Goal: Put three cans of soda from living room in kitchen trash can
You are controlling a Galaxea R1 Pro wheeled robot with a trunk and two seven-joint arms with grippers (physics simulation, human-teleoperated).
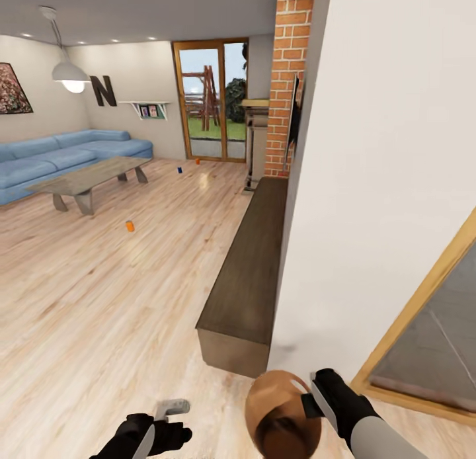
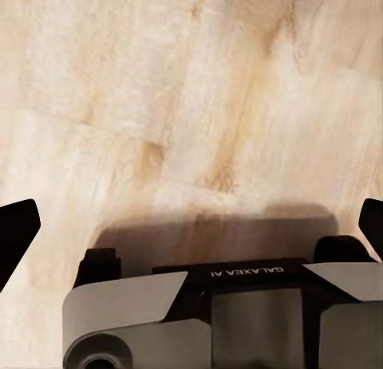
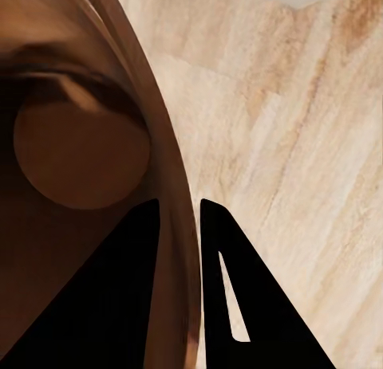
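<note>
Fingers, right: our right gripper (image 3: 179,285) has its two dark fingers (image 3: 239,305) pinched on the rim wall of the trash can (image 1: 283,413), one finger inside, one outside; the wood-toned inside and round bottom show in the right wrist view.
Fingers, left: our left gripper (image 2: 191,225) is spread wide with nothing between the tips, plank floor (image 2: 191,106) below it.
Bin: carried low in front of us, tilted, mouth facing up and toward us, beside the white wall corner (image 1: 344,181).
Cans: nearest orange can (image 1: 130,226) stands on open floor, well ahead to our left; dark blue can (image 1: 179,170) and a second orange can (image 1: 197,161) stand farther off, near the glass doors (image 1: 210,102), past the coffee table (image 1: 89,174).
Step in hand, as we judge it: bringing the bin to the cans.
How to do it well: we keep the pinch firm and the bin steady, since a rim-only hold can swing; we steer clear of the long dark bench (image 1: 248,274) on our right.
Next: we stop close to the nearest orange can with the free left gripper on its side, bin mouth upward.
Risk: bin slipping or clipping the bench end.
</note>
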